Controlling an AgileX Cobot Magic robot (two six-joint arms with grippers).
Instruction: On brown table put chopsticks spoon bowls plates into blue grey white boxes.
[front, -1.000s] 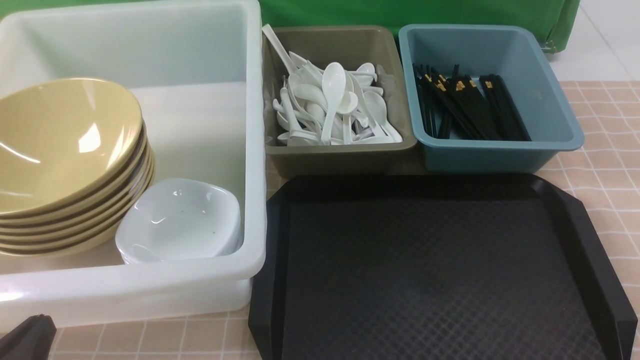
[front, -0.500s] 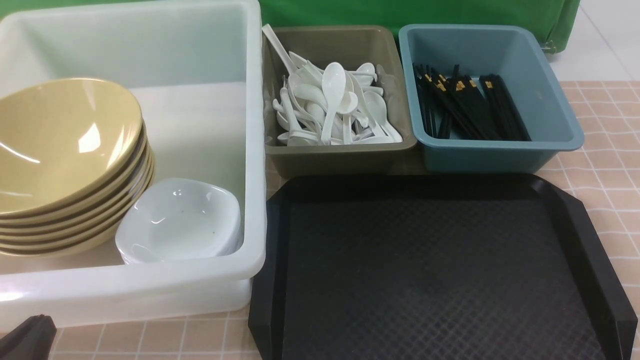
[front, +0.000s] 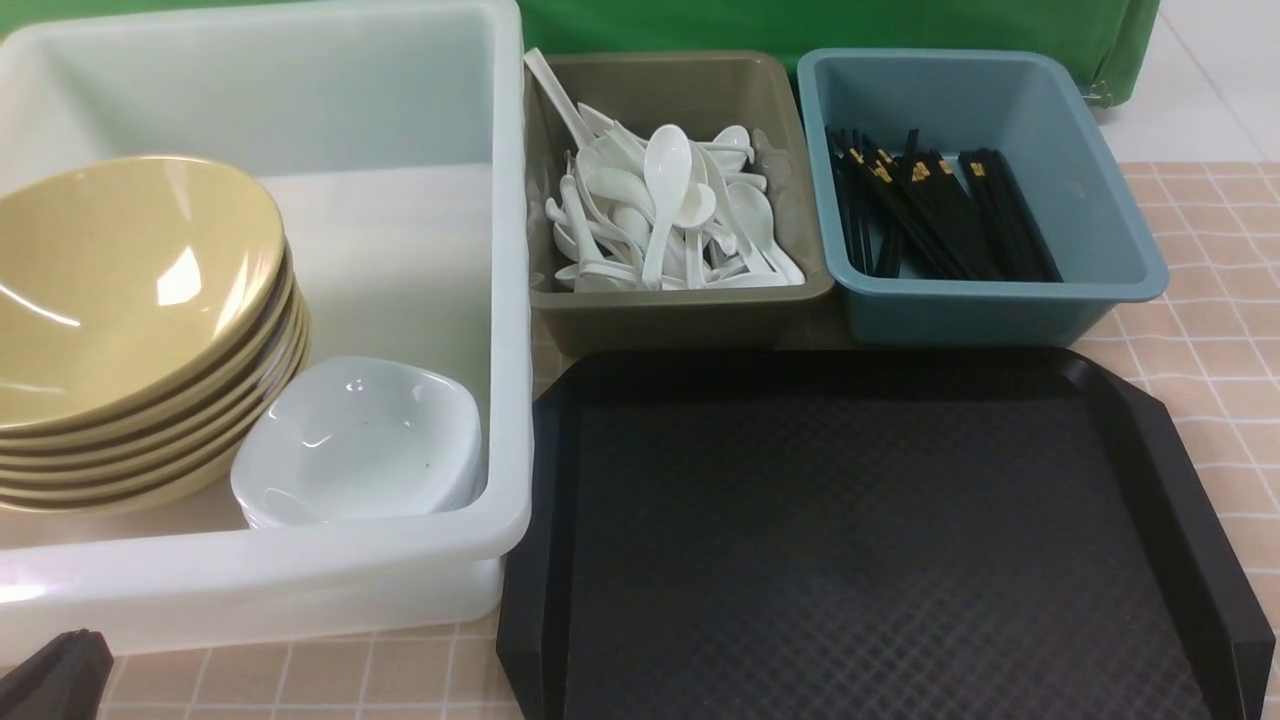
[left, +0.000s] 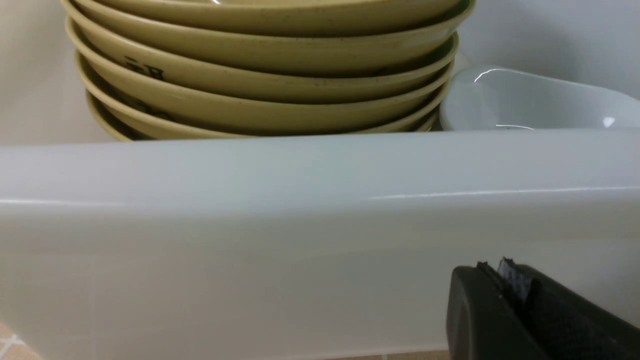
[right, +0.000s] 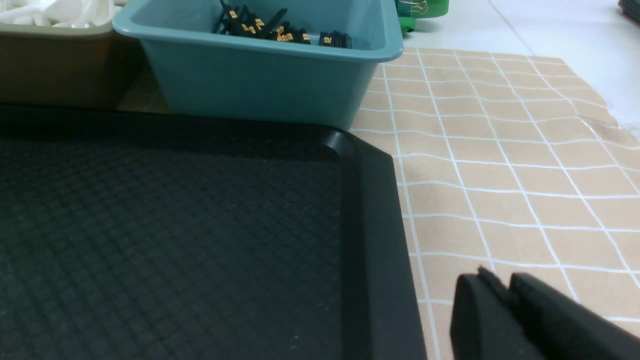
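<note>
White box (front: 300, 570) sits left on the table (front: 1220, 330). It holds the stacked bowls (front: 130, 300) and the plates (front: 355, 445), which touch the stack. Grey box (front: 680, 310) holds the spoons (front: 665, 210). Blue box (front: 1000, 300) holds the chopsticks (front: 930, 205). Black tray (front: 870, 540) lies in front of the two smaller boxes, nothing on it. Left gripper (left: 505, 280) sits low outside the white box's near wall, fingers closed, holding nothing. Right gripper (right: 500, 290) is over the table just beside the tray's right edge; fingers nearly together, whether fully closed cannot be told.
</note>
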